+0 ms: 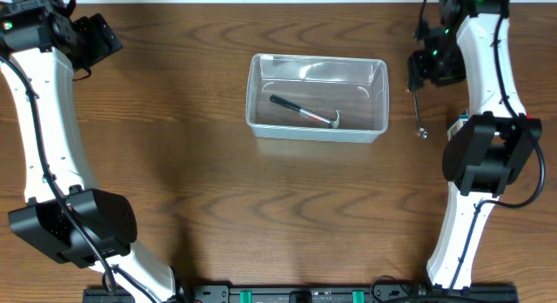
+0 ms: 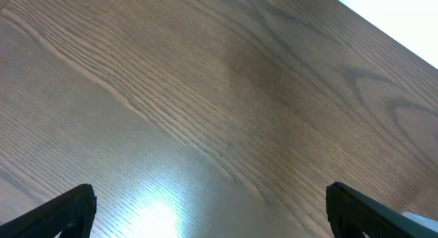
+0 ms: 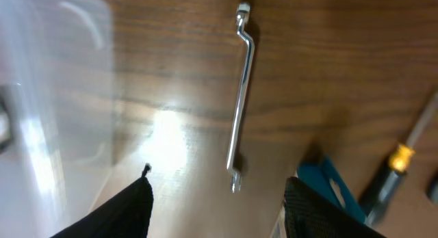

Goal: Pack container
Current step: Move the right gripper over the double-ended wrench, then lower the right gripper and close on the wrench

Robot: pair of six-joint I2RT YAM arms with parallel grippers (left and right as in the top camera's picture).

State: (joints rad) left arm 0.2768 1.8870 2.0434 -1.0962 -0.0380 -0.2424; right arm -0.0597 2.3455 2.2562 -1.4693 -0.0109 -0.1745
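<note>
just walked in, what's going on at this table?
Packing is underway. The clear container already holds a hammer. The right gripper hangs open over a wrench that lies on the table beside the container and is not gripped. A screwdriver lies further out. The left gripper is wide open above bare wood at the far side, holding nothing.
</note>
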